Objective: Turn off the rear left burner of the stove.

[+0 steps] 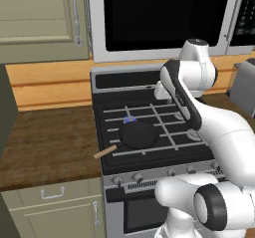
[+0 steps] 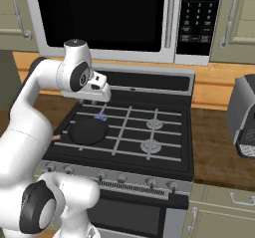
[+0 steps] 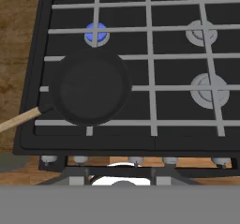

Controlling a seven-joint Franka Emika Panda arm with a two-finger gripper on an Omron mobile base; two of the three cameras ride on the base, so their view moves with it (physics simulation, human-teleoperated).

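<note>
The stove [image 1: 110, 110] [image 2: 167, 150] [image 3: 178, 68] has a black cooktop with grey grate bars. Its rear left burner [image 1: 130, 118] [image 2: 100, 116] [image 3: 96, 32] shows a small blue flame. A black frying pan [image 1: 138, 135] [image 2: 88, 131] [image 3: 91, 88] with a wooden handle sits on the front left burner, just in front of the flame. My gripper [image 1: 162, 93] [image 2: 101, 95] [image 3: 120, 179] hangs above the cooktop near the back panel, open and holding nothing. Silver knobs [image 1: 138, 177] [image 2: 101, 176] [image 3: 80, 160] line the stove's front edge.
Two flameless burners [image 3: 201, 32] [image 3: 209, 89] lie on the right half of the cooktop. A large microwave [image 1: 164, 13] [image 2: 99, 13] hangs over the stove. A grey coffee machine stands on the right counter. A wooden counter [image 1: 50, 137] runs to the left.
</note>
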